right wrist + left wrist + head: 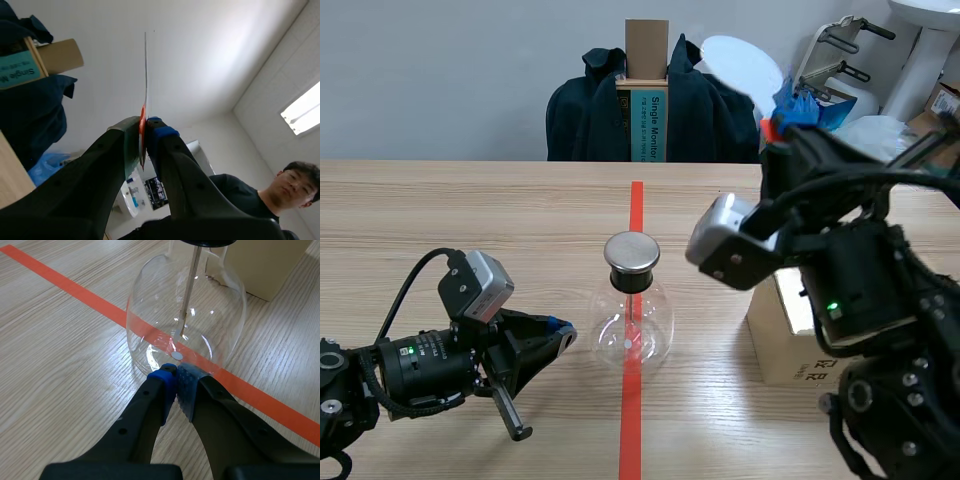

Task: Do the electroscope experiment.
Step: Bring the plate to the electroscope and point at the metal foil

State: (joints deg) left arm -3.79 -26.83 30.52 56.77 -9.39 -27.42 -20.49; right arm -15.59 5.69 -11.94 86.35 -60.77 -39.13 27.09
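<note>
- Electroscope (632,325) sits right ahead of the left claw (175,371), upright on the orange-red tape line mid-tabletop.
- Left claw is closed on nothing, blue pad and grey dotted pad pressed together. Tips are at the foot of the glass bulb; can't tell if they touch it.
- Left claw lies low over the tabletop (470,215); fingers are thick, matte black and wedge-shaped.
- Bulb is clear, round-bellied glass with a narrow neck; glossy, with light glints on it.
- Black stopper plugs the neck, with a flat round brushed-metal cap (632,252) on top.
- Thin metal rod (190,285) runs straight down from the stopper inside the bulb. A small pale disc (177,355) shows near the bulb's bottom.
- Right claw (144,127) is raised high and points up toward the ceiling.
- It is clamped on a thin strip (146,70), seen edge-on: flat, pale, rising straight up, with an orange-red part at the pads. Grey-green pad on one side, blue on the other.
- Cardboard box (772,345) stands on the tabletop near the bulb, on the robot's right, not touching it. Brown with dark printed lettering, square edges.
- Tabletop is light wood-grain, smooth.
- Past the far edge is a dark jacket (585,115) draped over a seat, with an upright cardboard-and-teal carton (647,90) in it.
- Person in a dark top (250,192) shows beyond the right claw.
</note>
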